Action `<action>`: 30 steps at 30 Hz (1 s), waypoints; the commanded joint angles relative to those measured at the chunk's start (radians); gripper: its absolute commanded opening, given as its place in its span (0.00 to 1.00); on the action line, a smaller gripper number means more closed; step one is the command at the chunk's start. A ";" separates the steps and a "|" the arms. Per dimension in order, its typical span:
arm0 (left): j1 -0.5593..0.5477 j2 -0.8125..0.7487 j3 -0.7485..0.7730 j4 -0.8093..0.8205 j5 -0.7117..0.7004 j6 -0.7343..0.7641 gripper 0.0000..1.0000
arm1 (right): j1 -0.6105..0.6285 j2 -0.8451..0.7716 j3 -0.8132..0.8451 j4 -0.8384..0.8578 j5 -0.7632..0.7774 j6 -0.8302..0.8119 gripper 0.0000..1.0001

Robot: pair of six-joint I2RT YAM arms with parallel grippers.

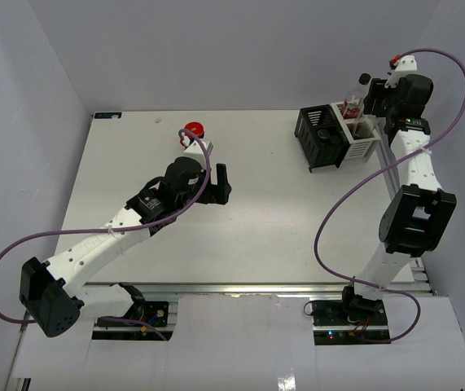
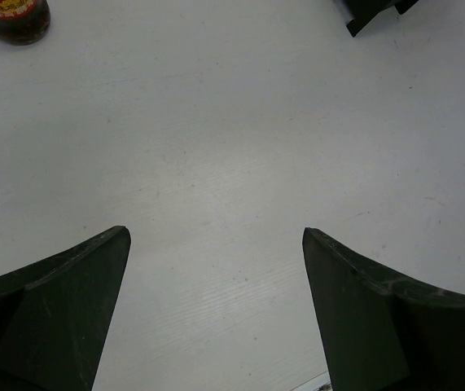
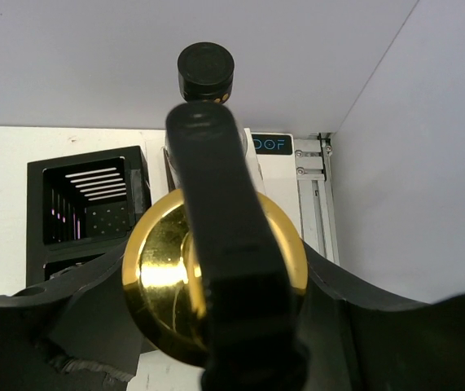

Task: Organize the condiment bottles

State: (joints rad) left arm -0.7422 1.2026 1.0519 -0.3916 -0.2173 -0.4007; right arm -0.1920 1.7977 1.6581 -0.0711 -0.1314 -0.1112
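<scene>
My left claw (image 2: 216, 235) is spread wide apart with nothing between its fingers. It sits over bare worktop (image 1: 256, 236), left of the middle. Just past it, close to the far edge, stands the dark jar with the red lid (image 1: 193, 130). It is upright, on its own and clear of my fingers. My left wrist view catches only its lower part in the top left corner.

My right claw (image 1: 378, 98) is up at the far right corner, over the white half of the wire rack (image 1: 363, 147). The rack's black half (image 1: 320, 138) is joined to the white half on its left. Looking down from my right wrist, I see the round gold top of something (image 3: 157, 277) sitting between my two fingers, which press in on it from both sides. I take that claw to be clamped on it. A black bar crosses the gold top, and I cannot tell what it belongs to.

A round black cap (image 3: 205, 69) shows just beyond the gold top, and from above it sits on a clear body. The red-labelled bottle (image 1: 350, 108) stands in the white half of the rack, just beside my right claw. I cannot make out what the black half holds.
</scene>
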 commanded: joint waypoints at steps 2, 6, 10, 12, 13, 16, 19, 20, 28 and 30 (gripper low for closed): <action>0.004 -0.033 0.011 0.000 0.013 -0.004 0.98 | -0.015 -0.050 0.012 0.079 0.007 0.015 0.08; 0.003 -0.027 0.011 -0.004 0.012 -0.001 0.98 | -0.017 -0.028 0.028 0.034 0.006 0.024 0.08; 0.006 -0.026 0.013 0.000 0.014 -0.002 0.98 | -0.017 -0.007 0.036 0.010 -0.005 0.017 0.08; 0.006 -0.026 0.010 0.001 0.015 -0.001 0.98 | -0.017 0.012 0.052 -0.011 -0.012 0.013 0.08; 0.006 -0.025 0.011 0.003 0.015 -0.002 0.98 | -0.017 0.020 0.059 -0.017 -0.016 0.013 0.08; 0.006 -0.012 0.017 0.000 0.015 0.000 0.98 | -0.017 0.043 0.077 -0.031 -0.039 0.007 0.13; 0.006 -0.002 0.026 -0.001 0.015 0.002 0.98 | -0.017 0.057 0.071 -0.018 -0.048 0.002 0.30; 0.006 0.001 0.030 -0.001 0.016 0.001 0.98 | -0.015 0.062 0.067 -0.010 -0.048 0.002 0.31; 0.007 0.014 0.051 0.000 0.026 0.000 0.98 | -0.017 0.122 0.089 0.017 -0.087 -0.002 0.59; 0.007 0.018 0.053 -0.001 0.026 0.000 0.98 | -0.016 0.126 0.092 0.016 -0.094 -0.001 0.64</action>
State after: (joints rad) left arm -0.7410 1.2212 1.0601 -0.3926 -0.2086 -0.4007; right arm -0.2028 1.9266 1.6842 -0.0978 -0.1879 -0.1131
